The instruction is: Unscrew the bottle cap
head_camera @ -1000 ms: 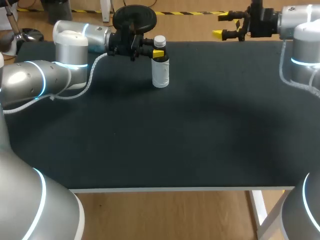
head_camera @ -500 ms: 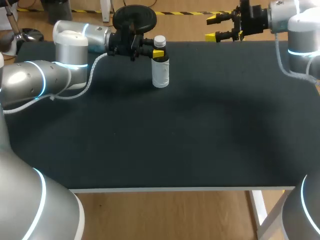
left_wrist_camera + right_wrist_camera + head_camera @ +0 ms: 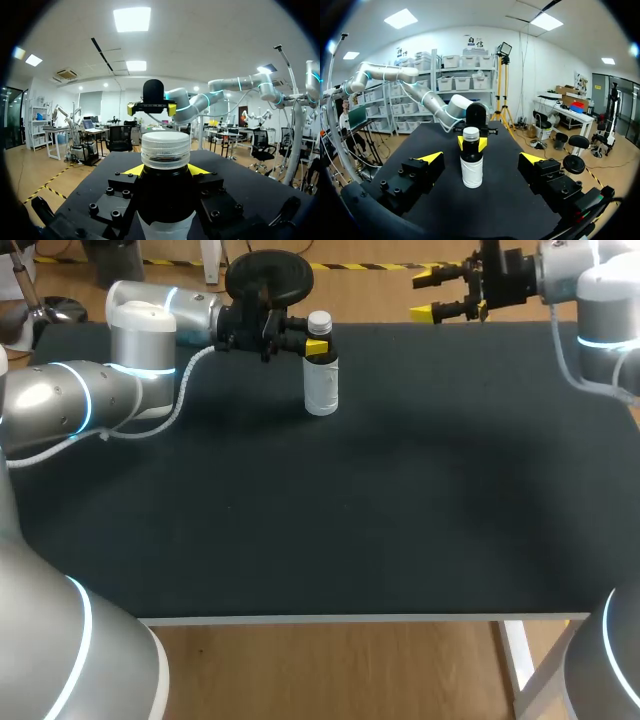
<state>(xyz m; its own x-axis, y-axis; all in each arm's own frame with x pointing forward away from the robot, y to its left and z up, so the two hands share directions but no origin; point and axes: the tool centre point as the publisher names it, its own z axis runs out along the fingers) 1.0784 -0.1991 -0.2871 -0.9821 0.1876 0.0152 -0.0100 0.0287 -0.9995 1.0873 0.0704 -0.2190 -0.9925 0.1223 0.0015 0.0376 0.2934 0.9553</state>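
A small bottle [image 3: 321, 380] with a dark neck, a white label and a clear ribbed cap [image 3: 320, 320] stands upright near the table's far edge. My left gripper [image 3: 315, 344] comes in level from the left and is shut on the bottle just under the cap. In the left wrist view the cap [image 3: 165, 147] rises between the yellow fingertips [image 3: 131, 170]. My right gripper [image 3: 428, 296] hangs open above the far edge, well to the right of the bottle. From the right wrist view the bottle [image 3: 471, 165] stands ahead of my right gripper [image 3: 481, 158], some way off.
The black table mat [image 3: 360, 500] stretches wide in front of the bottle. A round black disc [image 3: 268, 272] sits just behind the left gripper at the far edge.
The right gripper has moved left along the far edge, towards the bottle, and is still moving. The left gripper and the bottle have stayed put.
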